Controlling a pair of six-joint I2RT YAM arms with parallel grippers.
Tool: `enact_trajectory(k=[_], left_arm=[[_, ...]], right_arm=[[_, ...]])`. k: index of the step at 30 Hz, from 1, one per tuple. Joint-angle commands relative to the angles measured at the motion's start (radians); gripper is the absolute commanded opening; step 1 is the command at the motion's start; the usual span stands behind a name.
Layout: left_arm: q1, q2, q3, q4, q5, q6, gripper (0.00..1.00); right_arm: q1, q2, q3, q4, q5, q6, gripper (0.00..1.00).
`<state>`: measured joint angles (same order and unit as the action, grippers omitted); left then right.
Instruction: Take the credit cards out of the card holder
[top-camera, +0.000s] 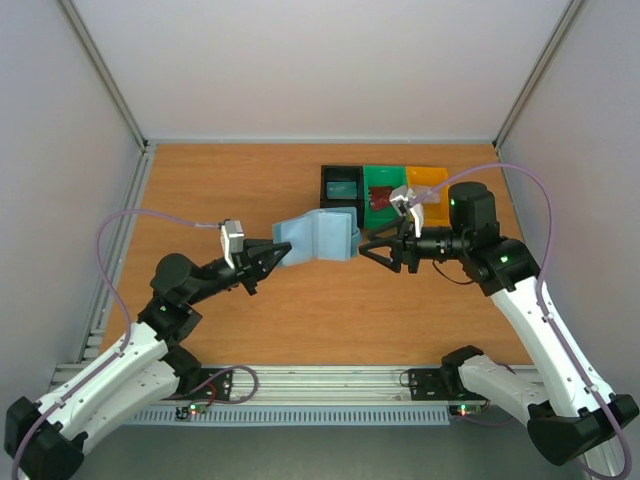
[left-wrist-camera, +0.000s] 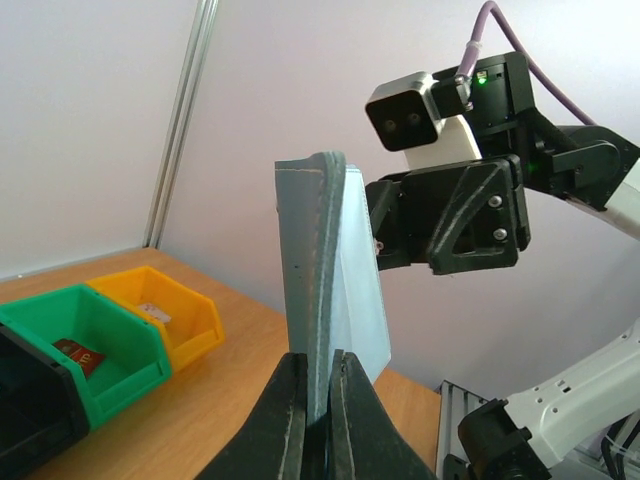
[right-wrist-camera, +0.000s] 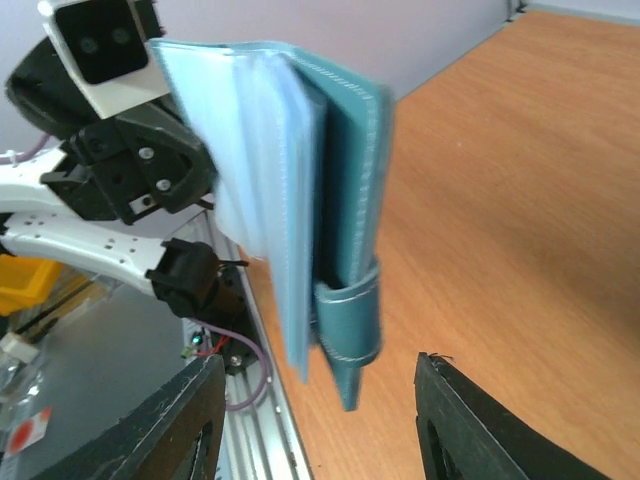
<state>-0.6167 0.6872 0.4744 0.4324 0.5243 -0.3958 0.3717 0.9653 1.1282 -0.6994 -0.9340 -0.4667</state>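
Observation:
The blue-grey card holder (top-camera: 320, 238) hangs in the air above the table's middle, partly fanned open, with its lighter inner leaves showing (right-wrist-camera: 270, 170). My left gripper (top-camera: 275, 255) is shut on its left edge, and the wrist view shows both jaws pinching the cover (left-wrist-camera: 325, 270). My right gripper (top-camera: 368, 250) stands open at the holder's right end. Its fingers (right-wrist-camera: 190, 420) flank the strap loop (right-wrist-camera: 350, 320) without touching it. One red credit card (top-camera: 383, 200) lies in the green bin (left-wrist-camera: 75, 345). I see no card in the holder's pockets.
Three small bins stand in a row at the back right: black (top-camera: 343, 185), green (top-camera: 372, 177) and yellow (top-camera: 425, 178). The yellow bin (left-wrist-camera: 165, 310) has a pale flat item inside. White walls enclose the wooden table.

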Motion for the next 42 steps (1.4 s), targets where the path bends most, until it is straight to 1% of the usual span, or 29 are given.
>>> enact_trajectory(k=[1,3,5,8,10,13,14,20,23,25,27,28,29,31,32,34,39,42], left_arm=[[-0.01,-0.006,-0.006,0.127,0.023,0.02,0.0],[-0.017,0.001,-0.007,0.14,0.031,0.033,0.0],[-0.023,0.004,-0.004,0.146,0.031,0.039,0.0],[-0.027,-0.002,0.0,0.133,0.031,0.037,0.0],[-0.028,-0.002,0.001,0.125,0.025,0.028,0.0],[-0.03,0.0,-0.002,0.129,0.02,0.025,0.0],[-0.031,0.002,-0.001,0.127,0.014,0.023,0.0],[-0.031,-0.012,0.004,0.094,-0.009,0.012,0.0],[-0.03,-0.017,0.009,0.084,-0.006,0.02,0.0],[-0.03,-0.019,0.012,0.087,0.006,0.029,0.0],[-0.031,-0.019,0.007,0.094,0.011,0.033,0.0],[-0.03,-0.021,0.006,0.094,0.01,0.03,0.0],[-0.031,-0.023,0.005,0.09,0.007,0.025,0.0],[-0.03,-0.03,0.005,0.086,0.008,0.023,0.0],[-0.031,-0.031,0.006,0.085,0.009,0.023,0.0],[-0.031,-0.03,0.009,0.083,0.013,0.023,0.0],[-0.031,-0.029,0.008,0.086,0.017,0.021,0.0],[-0.031,-0.029,0.003,0.088,0.017,0.023,0.0]], right_arm=[[0.006,0.015,0.034,0.023,0.102,0.017,0.55],[0.006,0.052,0.048,0.039,0.095,0.023,0.62],[0.006,0.081,0.056,0.061,0.069,0.027,0.65],[0.007,0.095,0.053,0.093,-0.011,0.029,0.73],[0.007,0.09,0.042,0.094,-0.05,0.012,0.73],[0.007,0.083,0.033,0.074,-0.049,-0.007,0.67],[0.007,0.087,0.04,0.052,-0.041,-0.015,0.66],[0.004,0.038,0.073,-0.125,0.041,-0.159,0.71],[0.004,0.039,0.118,-0.211,-0.045,-0.223,0.75],[0.004,0.063,0.141,-0.202,-0.059,-0.185,0.76],[0.006,0.092,0.143,-0.127,-0.097,-0.127,0.76],[0.012,0.105,0.141,-0.1,-0.104,-0.097,0.79],[0.022,0.111,0.138,-0.078,-0.089,-0.075,0.8],[0.038,0.105,0.126,-0.039,-0.029,-0.049,0.76],[0.039,0.102,0.115,-0.017,-0.025,-0.036,0.72],[0.039,0.098,0.11,0.011,-0.031,-0.027,0.62],[0.039,0.091,0.098,0.009,-0.05,-0.043,0.42],[0.039,0.097,0.097,-0.01,-0.012,-0.04,0.36]])
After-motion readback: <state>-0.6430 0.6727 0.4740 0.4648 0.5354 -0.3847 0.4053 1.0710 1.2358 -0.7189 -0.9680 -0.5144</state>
